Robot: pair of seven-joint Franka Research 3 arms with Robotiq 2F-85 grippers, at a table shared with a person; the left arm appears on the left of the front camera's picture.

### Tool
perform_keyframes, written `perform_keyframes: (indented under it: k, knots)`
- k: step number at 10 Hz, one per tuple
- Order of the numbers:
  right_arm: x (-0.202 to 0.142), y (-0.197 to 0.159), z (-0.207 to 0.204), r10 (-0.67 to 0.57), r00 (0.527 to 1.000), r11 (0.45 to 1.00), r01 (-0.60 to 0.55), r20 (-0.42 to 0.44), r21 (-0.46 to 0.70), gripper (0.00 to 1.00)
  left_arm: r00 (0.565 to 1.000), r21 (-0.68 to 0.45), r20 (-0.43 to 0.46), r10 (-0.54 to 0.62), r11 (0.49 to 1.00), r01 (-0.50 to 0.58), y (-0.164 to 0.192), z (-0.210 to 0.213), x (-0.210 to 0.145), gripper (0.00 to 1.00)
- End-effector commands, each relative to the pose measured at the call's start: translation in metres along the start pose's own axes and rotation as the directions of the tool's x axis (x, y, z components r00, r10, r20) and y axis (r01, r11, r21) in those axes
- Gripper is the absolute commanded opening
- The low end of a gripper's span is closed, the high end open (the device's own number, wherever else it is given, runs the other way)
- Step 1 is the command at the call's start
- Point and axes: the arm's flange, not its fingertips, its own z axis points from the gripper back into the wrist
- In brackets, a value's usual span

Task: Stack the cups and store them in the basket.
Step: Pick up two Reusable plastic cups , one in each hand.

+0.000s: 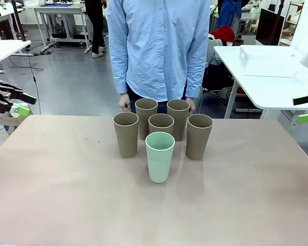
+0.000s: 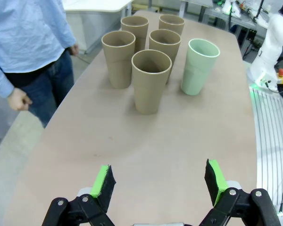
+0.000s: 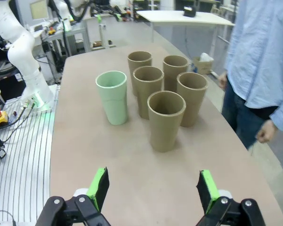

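The left fingers [image 2: 104, 181] stand wide and empty off the counter's [image 2: 146, 141] left end, and the right fingers [image 3: 206, 186] stand equally wide and empty off its right end. Ahead of both, the six cups [image 1: 161, 123] stand upright, mouths up and long axes vertical, clustered mid-counter. Each arm faces a tan cup first, while the mint cup [image 1: 159, 156] at the front sits about midway between them. The basket [image 1: 269, 64] lies well apart on another table, on the right arm's side.
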Motion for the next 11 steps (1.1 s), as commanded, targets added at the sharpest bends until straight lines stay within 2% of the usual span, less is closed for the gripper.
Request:
perform_keyframes:
  k: [1, 3, 5, 6, 7, 8, 9, 10, 11]
  knots:
    - [-0.007, -0.040, -0.046, 0.018, 0.997, 0.995, -0.026, 0.080, 0.094, 1.00, 0.998, -0.085, 0.059, -0.018, 0.996, 0.023, 0.044, -0.020, 0.000, 1.00]
    - [-0.027, -0.065, -0.091, 0.019, 0.987, 0.992, -0.038, 0.161, 0.117, 1.00, 0.993, -0.156, 0.105, -0.047, 0.986, 0.063, 0.067, -0.063, -0.007, 1.00]
    - [-0.049, -0.085, -0.129, 0.021, 0.974, 0.988, -0.054, 0.224, 0.144, 1.00, 0.970, -0.176, 0.216, -0.111, 0.973, 0.150, 0.085, -0.105, -0.023, 1.00]
    - [-0.060, -0.094, -0.145, 0.019, 0.970, 0.986, -0.059, 0.243, 0.158, 1.00, 0.941, -0.163, 0.311, -0.131, 0.968, 0.189, 0.094, -0.124, -0.028, 1.00]
    - [-0.072, -0.102, -0.164, 0.012, 0.977, 0.983, -0.051, 0.215, 0.177, 1.00, 0.930, -0.198, 0.348, -0.118, 0.960, 0.196, 0.104, -0.150, -0.035, 1.00]
    - [-0.081, -0.102, -0.183, -0.033, 0.977, 0.975, -0.014, 0.209, 0.221, 1.00, 0.930, -0.222, 0.354, -0.098, 0.957, 0.185, 0.109, -0.163, -0.032, 1.00]
    - [-0.082, -0.101, -0.187, -0.078, 0.978, 0.971, 0.031, 0.193, 0.236, 1.00, 0.929, -0.192, 0.356, -0.100, 0.965, 0.177, 0.107, -0.172, -0.034, 1.00]
    - [-0.080, -0.093, -0.173, -0.030, 0.981, 0.980, -0.009, 0.193, 0.198, 1.00, 0.930, -0.250, 0.367, -0.027, 0.960, 0.127, 0.106, -0.163, -0.030, 1.00]
    - [-0.080, -0.093, -0.173, -0.030, 0.981, 0.980, -0.009, 0.193, 0.198, 1.00, 0.939, -0.200, 0.332, -0.092, 0.966, 0.166, 0.103, -0.175, -0.039, 1.00]
